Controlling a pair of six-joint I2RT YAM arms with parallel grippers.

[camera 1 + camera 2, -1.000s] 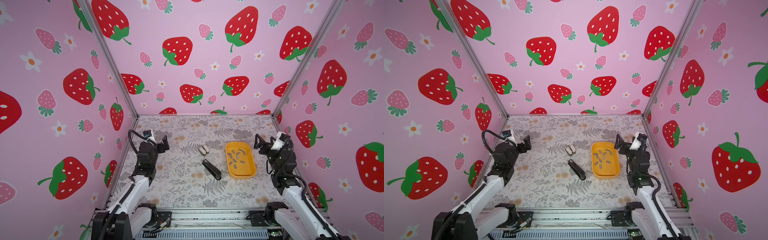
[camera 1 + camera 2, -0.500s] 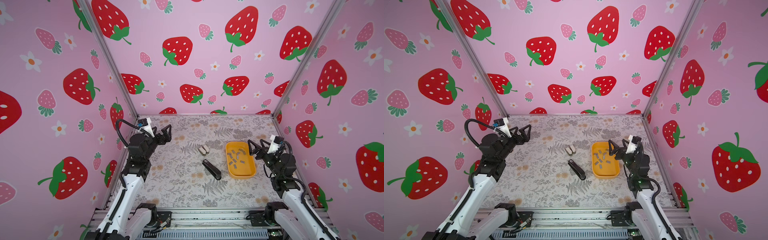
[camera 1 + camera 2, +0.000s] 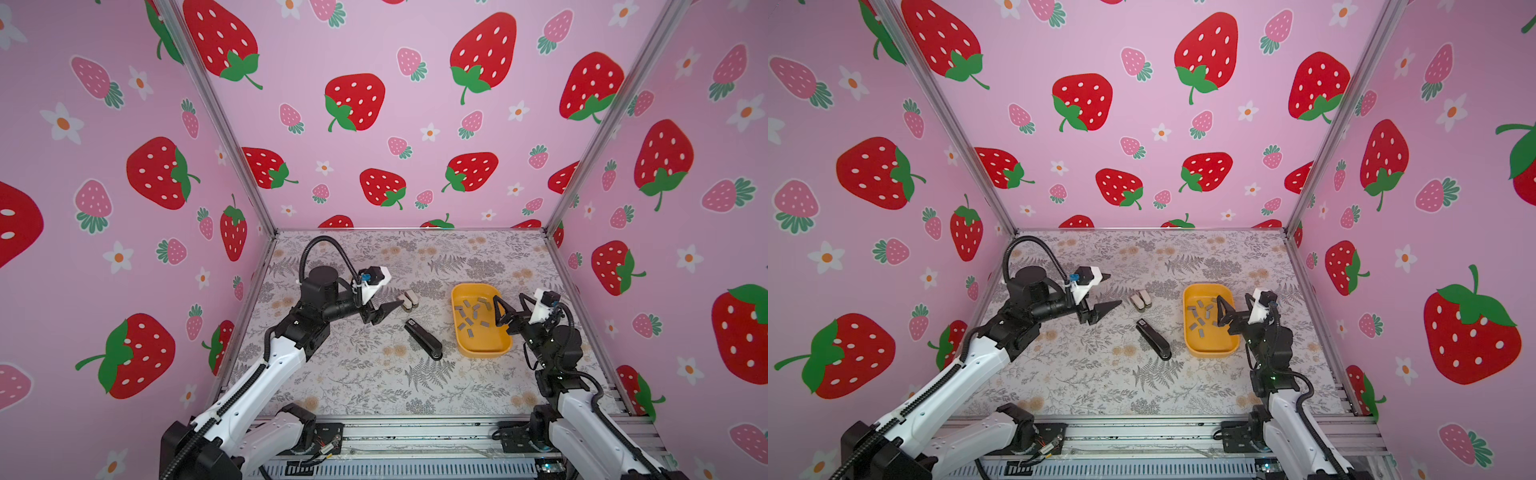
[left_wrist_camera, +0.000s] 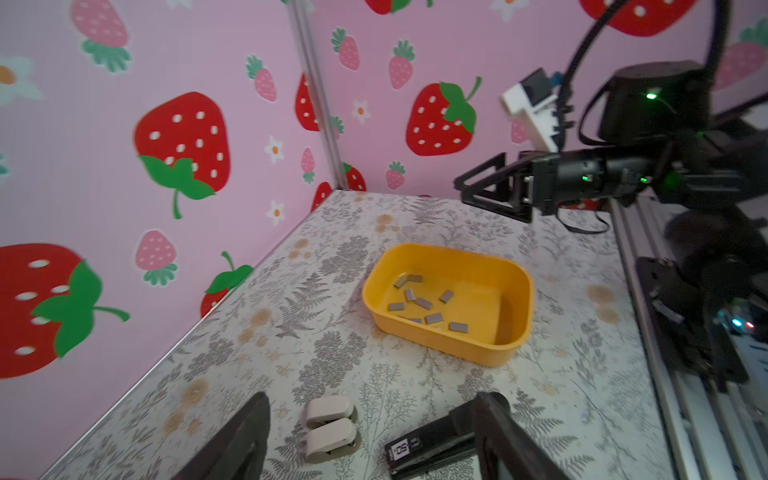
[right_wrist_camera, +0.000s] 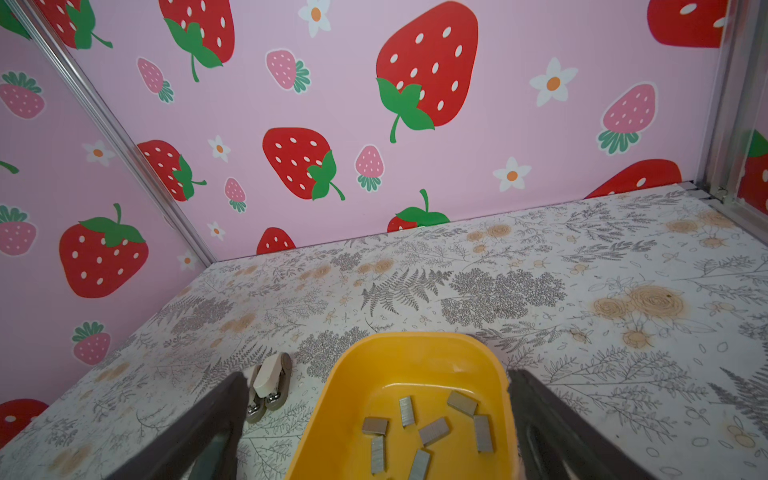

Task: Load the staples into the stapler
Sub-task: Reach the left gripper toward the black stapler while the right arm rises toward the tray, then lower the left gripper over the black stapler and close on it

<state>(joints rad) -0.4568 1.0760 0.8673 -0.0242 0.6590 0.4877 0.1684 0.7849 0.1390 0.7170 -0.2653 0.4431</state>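
Observation:
A black stapler lies shut on the floral table near the middle. Two small beige staplers lie side by side just behind it. The staples are several short grey strips scattered in a yellow tray. My left gripper hangs open above the table just left of the beige staplers, holding nothing. My right gripper stands open over the tray's right side, above the staples and empty.
Pink strawberry walls close the table on the left, back and right. A metal rail runs along the front edge. Bare floral table stretches in front of the black stapler.
My left arm has swung up and in toward the beige staplers, its jaws narrowing somewhat. My right gripper has moved left from the wall to over the tray.

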